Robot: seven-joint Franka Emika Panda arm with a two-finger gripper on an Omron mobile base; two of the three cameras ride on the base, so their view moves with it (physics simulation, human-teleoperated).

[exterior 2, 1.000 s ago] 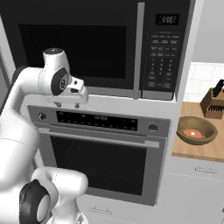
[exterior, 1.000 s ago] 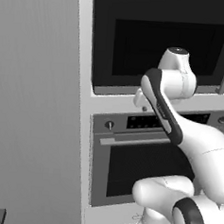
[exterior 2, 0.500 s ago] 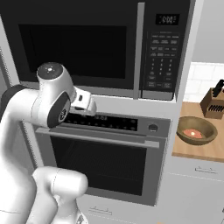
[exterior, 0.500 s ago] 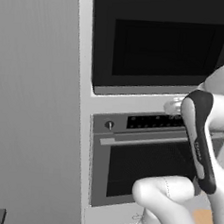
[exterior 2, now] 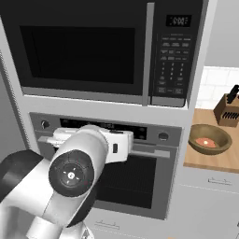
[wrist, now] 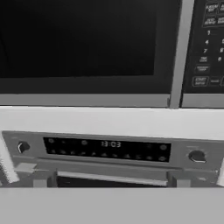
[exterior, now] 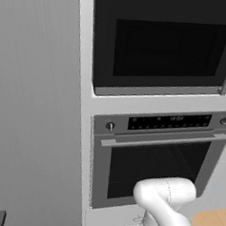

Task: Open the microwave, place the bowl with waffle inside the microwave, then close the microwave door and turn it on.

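Microwave door (exterior 2: 79, 49) shut, flush, its long grey handle (exterior 2: 148, 53) upright along the right edge beside the keypad (exterior 2: 172, 60). Gripper's spread: cannot tell.

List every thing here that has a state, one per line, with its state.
microwave door: shut.
microwave: closed, not yet opened.
oven door: shut.
oven display: lit, showing a time.
bowl: on the counter, food inside.
knife block: upright, behind the bowl.

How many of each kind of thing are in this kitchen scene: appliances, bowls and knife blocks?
Microwave: 1
Oven: 1
Bowl, with food in it, on the counter: 1
Knife block: 1
Total: 4
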